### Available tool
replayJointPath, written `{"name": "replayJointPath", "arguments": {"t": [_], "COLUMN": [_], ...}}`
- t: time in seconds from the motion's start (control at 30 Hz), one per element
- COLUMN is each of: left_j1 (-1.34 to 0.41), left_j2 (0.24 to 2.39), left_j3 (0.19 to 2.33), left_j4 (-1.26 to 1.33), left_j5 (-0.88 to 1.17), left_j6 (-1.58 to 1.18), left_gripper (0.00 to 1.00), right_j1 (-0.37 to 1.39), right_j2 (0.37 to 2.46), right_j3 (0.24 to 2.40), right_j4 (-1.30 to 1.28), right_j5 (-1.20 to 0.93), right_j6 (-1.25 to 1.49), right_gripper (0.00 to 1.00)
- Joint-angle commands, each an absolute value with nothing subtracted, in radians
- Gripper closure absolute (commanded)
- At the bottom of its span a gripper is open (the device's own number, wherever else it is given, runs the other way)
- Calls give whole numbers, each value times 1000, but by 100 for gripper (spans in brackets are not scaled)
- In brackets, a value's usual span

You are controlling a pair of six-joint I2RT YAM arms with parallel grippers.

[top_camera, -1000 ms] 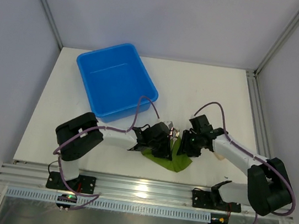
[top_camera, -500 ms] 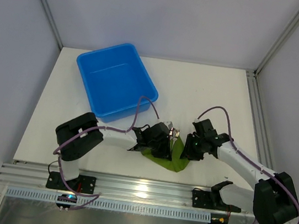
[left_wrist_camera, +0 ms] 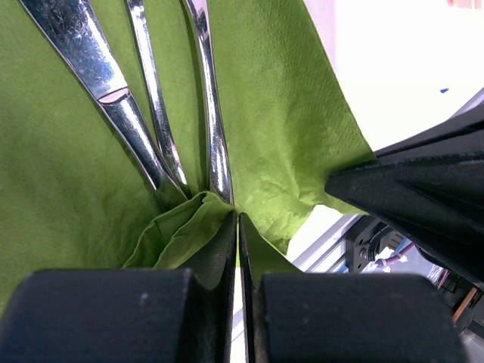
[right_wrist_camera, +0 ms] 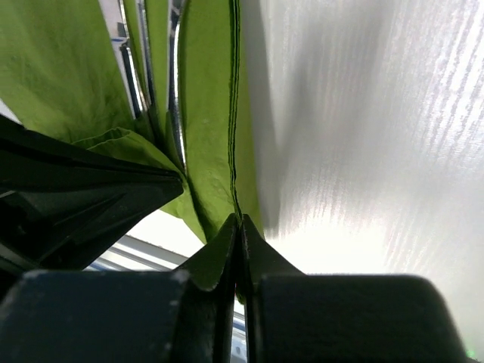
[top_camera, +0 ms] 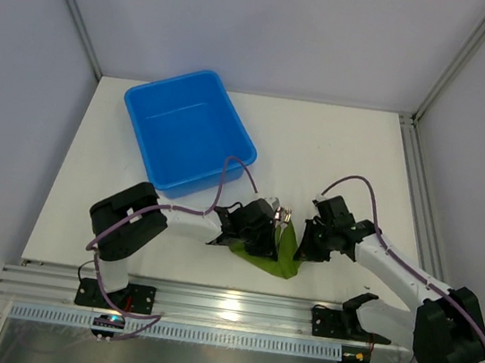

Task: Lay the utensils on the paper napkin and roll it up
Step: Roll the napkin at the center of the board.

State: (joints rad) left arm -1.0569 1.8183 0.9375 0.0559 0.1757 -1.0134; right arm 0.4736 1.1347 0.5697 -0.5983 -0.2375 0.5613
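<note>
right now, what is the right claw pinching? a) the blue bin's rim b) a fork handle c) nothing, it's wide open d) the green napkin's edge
d: in the right wrist view the right claw is shut on the edge of the green napkin, its tips clear of the utensils.

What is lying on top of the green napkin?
Three shiny utensils lie on the napkin, converging where the left gripper pinches it. Bunched napkin covers their ends.

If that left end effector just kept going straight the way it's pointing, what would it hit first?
Probably the utensils: the left end effector, shut on a fold of the paper napkin, has their near ends right ahead of its tips.
</note>
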Motion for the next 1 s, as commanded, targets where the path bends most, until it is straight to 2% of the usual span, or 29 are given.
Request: {"name": "replayJointPath", "arguments": {"t": [0.0,0.6,0.97], "left_j1": [-1054,-1052,-1054], "left_j2": [1781,1799,1793], "left_j3": [930,928,919], "left_j4": [74,75,77], "left_j5": [160,153,144], "left_j6": [-1003,-1006,-1009], "left_gripper": [98,98,99], "right_j1": [471,483,508], "right_j2": [1101,1074,1146], "right_j3": [577,657,666], "right_j4": [-569,-468,-391], "right_j5": [-293,-432,-451], "right_j6": [577,653,681], "right_gripper": [95,96,96]}}
